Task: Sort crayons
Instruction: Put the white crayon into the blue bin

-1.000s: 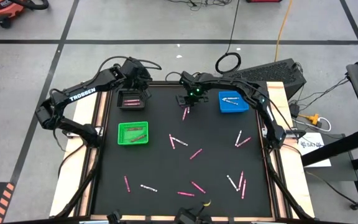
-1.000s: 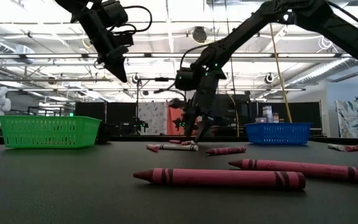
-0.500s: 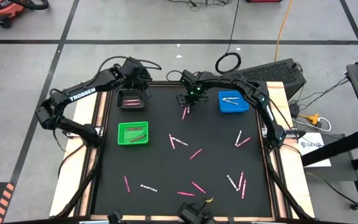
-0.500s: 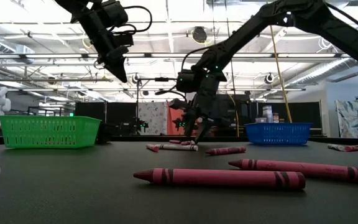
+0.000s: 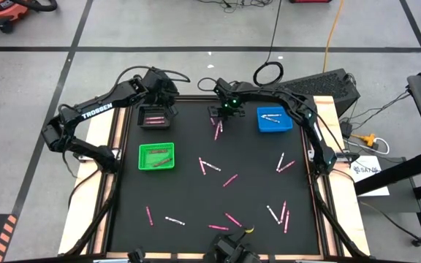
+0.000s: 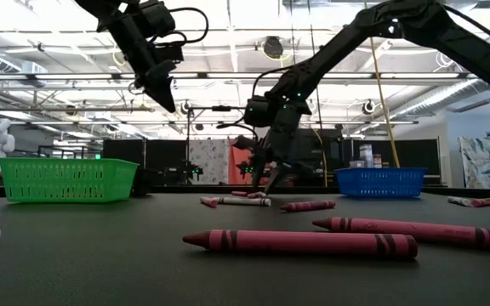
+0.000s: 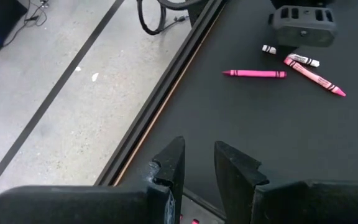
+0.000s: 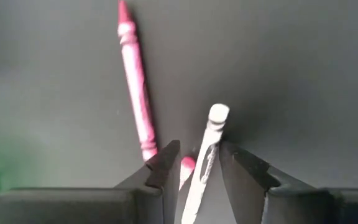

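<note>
black table (image 5: 254, 197) | we are seeing pink and white crayons (image 5: 230, 180) lying scattered across it | left gripper (image 7: 196, 163) hovering above the dark tray (image 5: 153, 117), fingers slightly apart, empty | right gripper (image 8: 197, 163) open over a white crayon (image 8: 207, 146) near the blue tray (image 5: 275, 120), pink crayon (image 8: 137, 93) alongside

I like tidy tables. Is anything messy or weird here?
Yes. Loose crayons lie scattered all over the black table, pointing every way. A small yellow bit near the front edge looks odd among them. The right tool is open over a white crayon.
</note>
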You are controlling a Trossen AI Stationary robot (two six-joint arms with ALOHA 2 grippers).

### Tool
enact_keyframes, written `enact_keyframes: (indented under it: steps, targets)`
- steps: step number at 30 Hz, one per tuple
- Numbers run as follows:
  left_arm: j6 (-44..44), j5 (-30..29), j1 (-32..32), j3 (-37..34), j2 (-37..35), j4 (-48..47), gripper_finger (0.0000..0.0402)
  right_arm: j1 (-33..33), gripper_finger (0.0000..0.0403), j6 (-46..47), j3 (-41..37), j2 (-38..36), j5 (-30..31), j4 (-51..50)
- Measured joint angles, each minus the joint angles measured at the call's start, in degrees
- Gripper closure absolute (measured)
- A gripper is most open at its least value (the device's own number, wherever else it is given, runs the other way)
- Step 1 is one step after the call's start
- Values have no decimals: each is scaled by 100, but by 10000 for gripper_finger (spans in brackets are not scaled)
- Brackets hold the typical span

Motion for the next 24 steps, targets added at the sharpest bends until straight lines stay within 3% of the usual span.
enact_keyframes:
  steps: [24]
  targets:
    - [0,4,0,0,0,0,313,65,372,-171,4,-7,511,-116]
